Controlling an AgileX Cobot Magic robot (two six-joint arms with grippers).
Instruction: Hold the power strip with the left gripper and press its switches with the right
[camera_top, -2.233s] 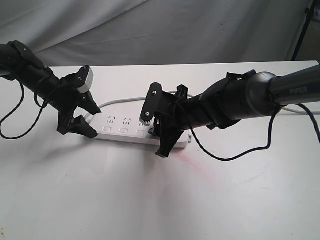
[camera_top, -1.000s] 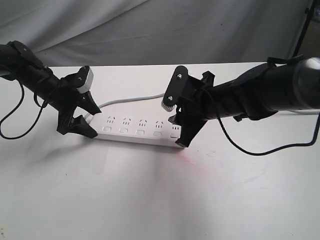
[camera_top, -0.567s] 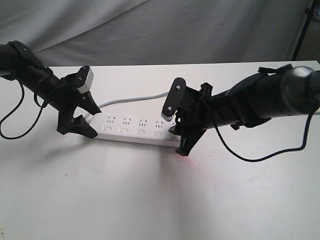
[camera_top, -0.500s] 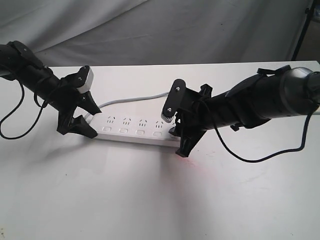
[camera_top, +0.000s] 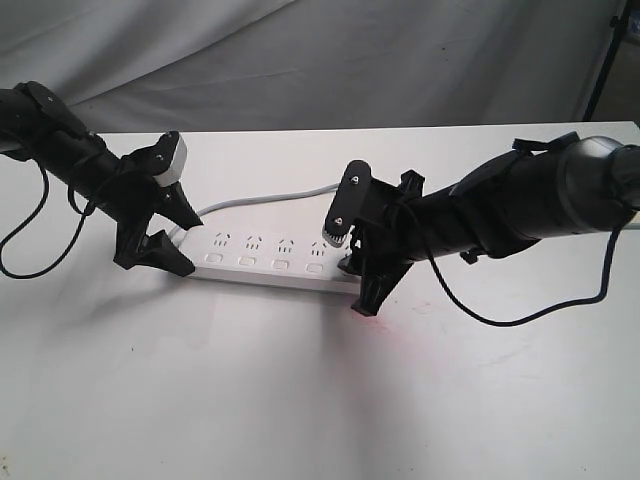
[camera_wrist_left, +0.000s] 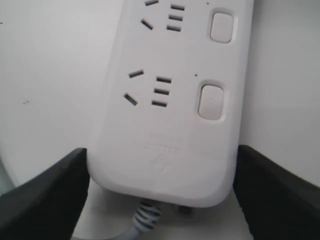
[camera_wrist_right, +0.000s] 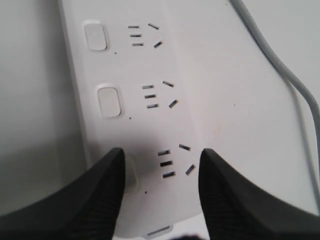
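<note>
the power strip lies flat on the white table, nearer the back than the front. the left gripper is closed on its cord end, one finger pressed against each long side, so the holding part looks done. the right gripper is partly open with nothing in it. it is down over the far end, and one finger lies on the last of the switches, so this looks like the press on the end button. the other four buttons are uncovered, and nothing shows which of them have been pressed. in front of the strip there is plenty of bare table. behind it, the grey cord curves close past the right gripper, with the table's back edge not far beyond. moving back along the row toward the left gripper looks unobstructed.
</note>
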